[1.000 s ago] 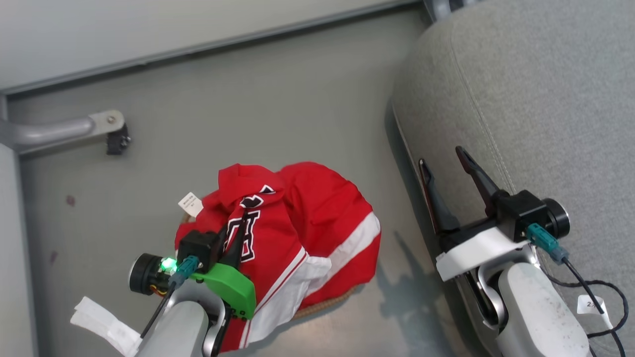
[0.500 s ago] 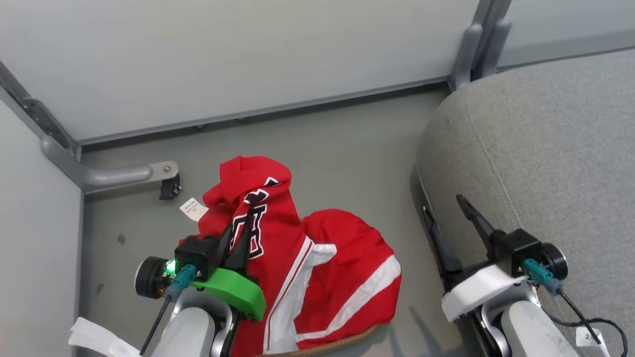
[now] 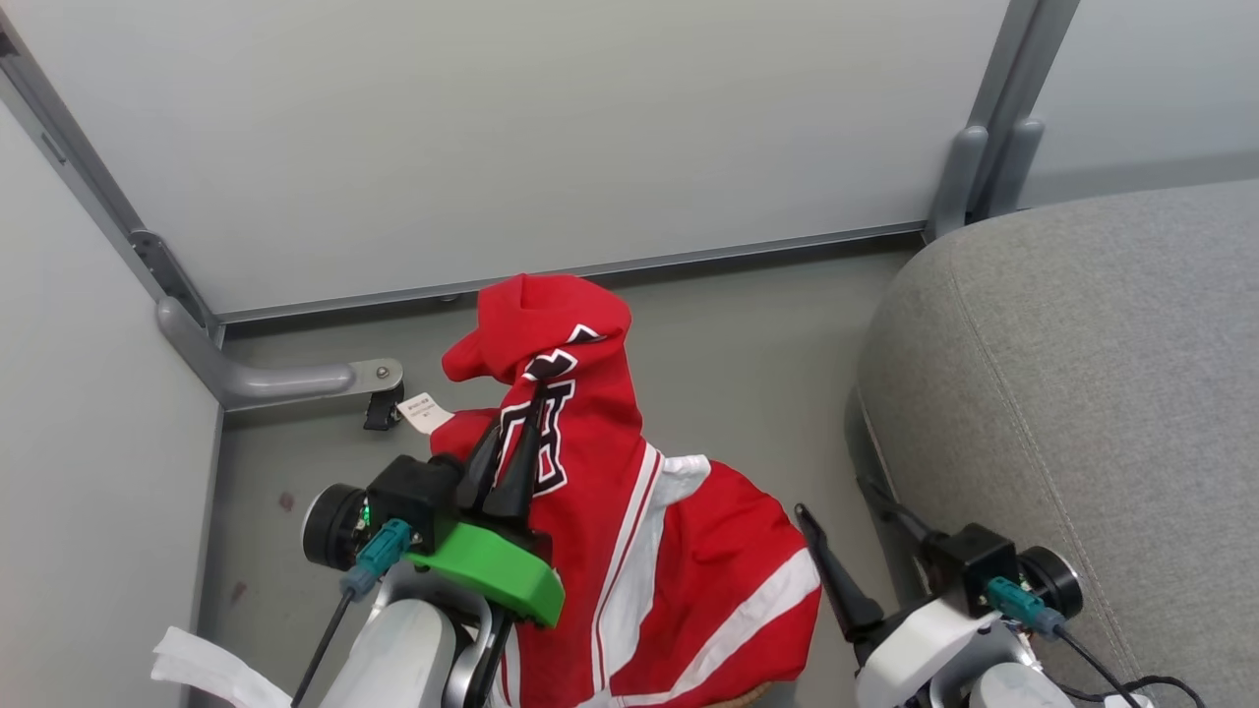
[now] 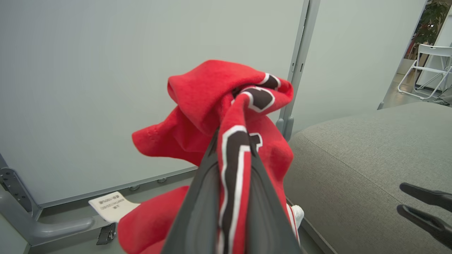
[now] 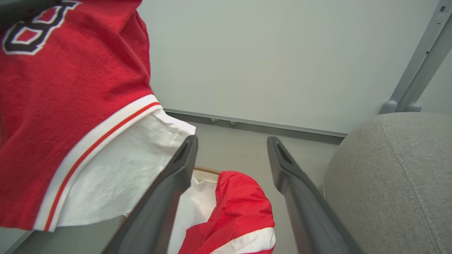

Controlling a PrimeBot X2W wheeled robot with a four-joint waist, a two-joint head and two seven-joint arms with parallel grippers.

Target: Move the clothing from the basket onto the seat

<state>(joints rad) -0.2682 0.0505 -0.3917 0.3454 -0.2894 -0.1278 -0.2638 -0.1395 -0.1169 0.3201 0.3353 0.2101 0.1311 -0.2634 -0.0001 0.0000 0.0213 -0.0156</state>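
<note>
Left gripper (image 3: 519, 433) clamped on the jersey (image 3: 590, 462) at the lettering. The garment is lifted and hangs from the pinch, hem above the basket (image 5: 203, 170). Striped red piece (image 5: 243, 208) lies in the basket on the liner (image 5: 196, 201). Right gripper (image 3: 836, 503) has its jaws wide apart, holding nothing, just beside the seat (image 3: 1082, 413) edge. My read: lift-out done, carry pending. Next: bring the right gripper in, close it on the jersey, open the left. Then the striped piece.

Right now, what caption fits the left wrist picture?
Left gripper holds the red jersey up near the grey seat.
</note>
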